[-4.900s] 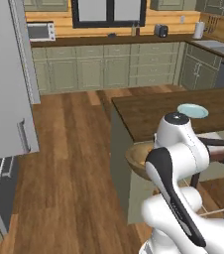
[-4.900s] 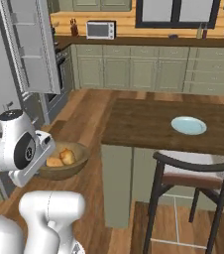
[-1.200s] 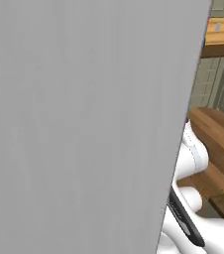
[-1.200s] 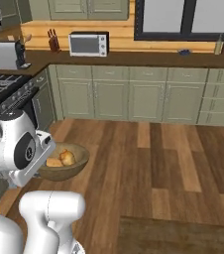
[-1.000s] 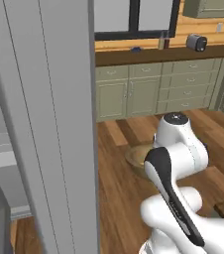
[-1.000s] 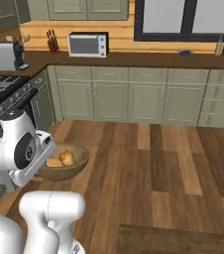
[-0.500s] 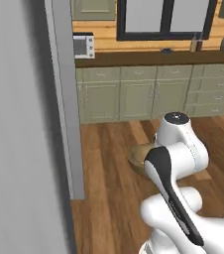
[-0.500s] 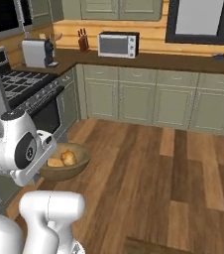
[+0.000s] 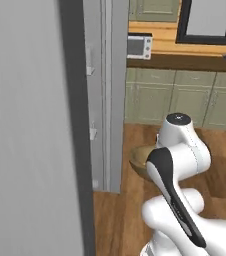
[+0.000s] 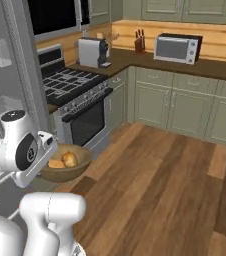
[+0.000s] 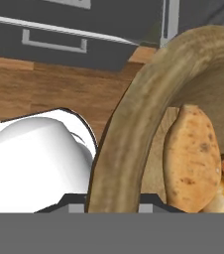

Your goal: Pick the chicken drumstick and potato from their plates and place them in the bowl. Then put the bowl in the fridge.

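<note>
Left base view: fridge (image 9: 105,90) door edge stands close on the arm's left; bowl (image 9: 141,161) is carried in front of the arm, just right of that edge.
Right base view: bowl (image 10: 65,170) held off the floor, potato (image 10: 69,158) and drumstick (image 10: 56,163) inside; fridge shelves lie to its left.
Hand view: end effector (image 11: 113,209) clenched on the bowl (image 11: 129,124) rim; potato (image 11: 191,154) against the inner wall.
Judgement: bowl must travel leftward into the fridge.

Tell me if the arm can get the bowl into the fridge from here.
Probably not yet. The tool is shut on the bowl, food inside. The fridge stands open just beside it, its near door between them; its shelves sit left of the arm.
</note>
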You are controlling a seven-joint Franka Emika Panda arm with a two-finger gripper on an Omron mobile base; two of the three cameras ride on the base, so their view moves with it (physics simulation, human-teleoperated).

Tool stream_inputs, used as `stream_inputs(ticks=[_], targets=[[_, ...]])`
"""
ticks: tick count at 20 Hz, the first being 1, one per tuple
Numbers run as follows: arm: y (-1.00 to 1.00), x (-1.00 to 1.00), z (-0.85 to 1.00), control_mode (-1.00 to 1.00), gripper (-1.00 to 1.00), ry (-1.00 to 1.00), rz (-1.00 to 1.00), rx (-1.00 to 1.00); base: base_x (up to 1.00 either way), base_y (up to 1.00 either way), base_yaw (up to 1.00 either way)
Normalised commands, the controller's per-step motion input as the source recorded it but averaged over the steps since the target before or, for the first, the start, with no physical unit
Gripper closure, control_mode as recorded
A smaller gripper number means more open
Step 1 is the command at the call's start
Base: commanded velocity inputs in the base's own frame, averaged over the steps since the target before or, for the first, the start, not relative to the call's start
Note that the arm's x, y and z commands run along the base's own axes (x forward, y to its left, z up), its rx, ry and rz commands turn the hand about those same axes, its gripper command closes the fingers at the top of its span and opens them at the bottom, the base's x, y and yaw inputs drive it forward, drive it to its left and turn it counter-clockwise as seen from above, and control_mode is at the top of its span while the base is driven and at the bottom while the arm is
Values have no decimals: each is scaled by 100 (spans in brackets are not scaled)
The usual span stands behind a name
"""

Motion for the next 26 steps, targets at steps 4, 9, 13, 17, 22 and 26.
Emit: stream_inputs(ticks=[4, 9, 13, 17, 22, 26], targets=[[0, 0, 0, 100, 100, 0, 0, 0, 42, 2, 53], [0, 0, 0, 100, 100, 0, 0, 0, 26, 5, 53], [0, 0, 0, 100, 100, 0, 0, 0, 32, 8, 56], [0, 0, 0, 100, 100, 0, 0, 0, 16, 15, 60], [0, 0, 0, 100, 100, 0, 0, 0, 7, 19, 66], [0, 0, 0, 100, 100, 0, 0, 0, 35, 0, 62]])
